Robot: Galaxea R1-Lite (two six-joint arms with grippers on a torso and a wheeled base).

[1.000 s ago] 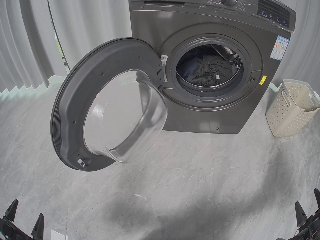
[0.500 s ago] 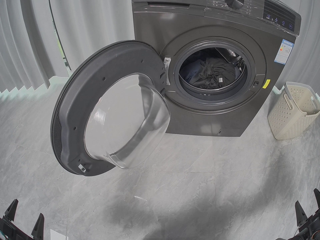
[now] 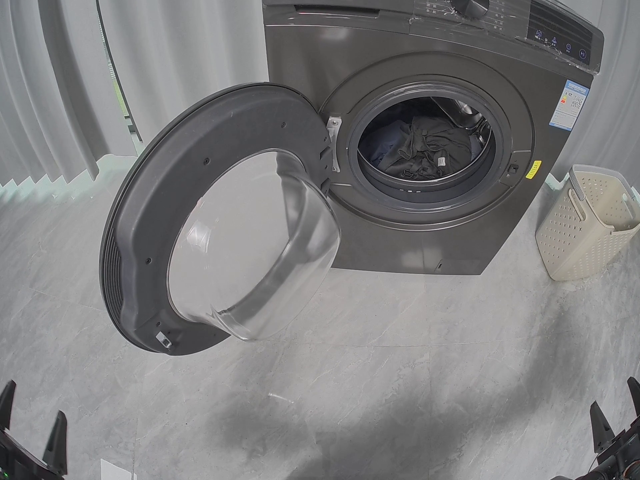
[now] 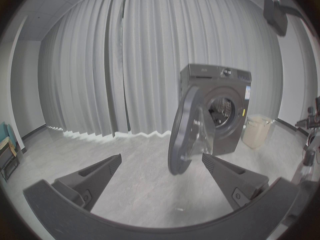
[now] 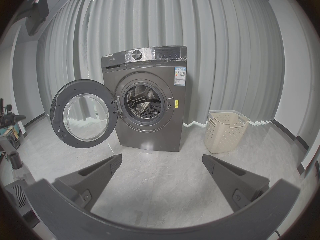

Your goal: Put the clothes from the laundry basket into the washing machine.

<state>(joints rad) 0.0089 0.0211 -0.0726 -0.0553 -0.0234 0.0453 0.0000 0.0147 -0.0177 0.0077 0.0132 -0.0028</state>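
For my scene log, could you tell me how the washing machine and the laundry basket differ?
The washing machine is dark grey and tall; the laundry basket is cream, perforated and lower. The machine opens frontward, door swung wide, dark clothes inside; the basket opens upward. Both stand on the floor.

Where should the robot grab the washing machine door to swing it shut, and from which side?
Probably take the door by its dark outer rim at the free edge, farthest from the hinge, coming from the robot's left with the left gripper. The rim looks narrow enough to pinch; the bulging glass bowl is smooth and wide, a poor hold.
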